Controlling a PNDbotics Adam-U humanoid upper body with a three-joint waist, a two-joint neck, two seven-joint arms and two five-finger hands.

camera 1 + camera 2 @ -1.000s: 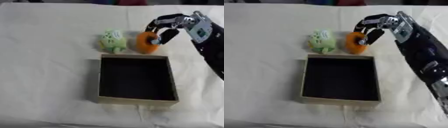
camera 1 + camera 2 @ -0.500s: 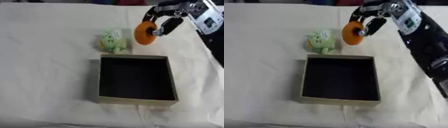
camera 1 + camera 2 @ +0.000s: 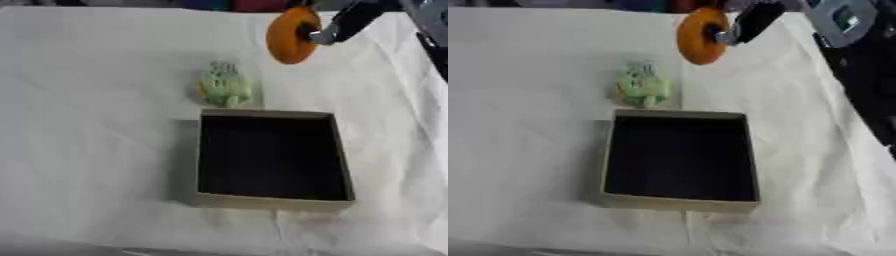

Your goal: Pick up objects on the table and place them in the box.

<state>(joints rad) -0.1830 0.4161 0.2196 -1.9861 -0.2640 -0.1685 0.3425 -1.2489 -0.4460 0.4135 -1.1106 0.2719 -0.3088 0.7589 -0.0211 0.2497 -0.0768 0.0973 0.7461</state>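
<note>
My right hand (image 3: pixel 350 20) comes in from the upper right, its fingers curled on an orange round object (image 3: pixel 291 35) that hangs high above the cloth, beyond the box's far edge. A pale green toy (image 3: pixel 225 85) lies on the white cloth just past the box's far left corner. The open cardboard box (image 3: pixel 273 201) with a dark inside stands in the middle, with nothing visible in it. My left hand shows in no view.
A white cloth (image 3: pixel 87 125) covers the whole table. My black right forearm (image 3: pixel 859 60) runs down the right side of the right eye view. Dark and coloured shapes sit along the far edge.
My right hand has lifted the round orange object off the cloth beside the green toy and raised it high. The green toy and the box have stayed in place.
</note>
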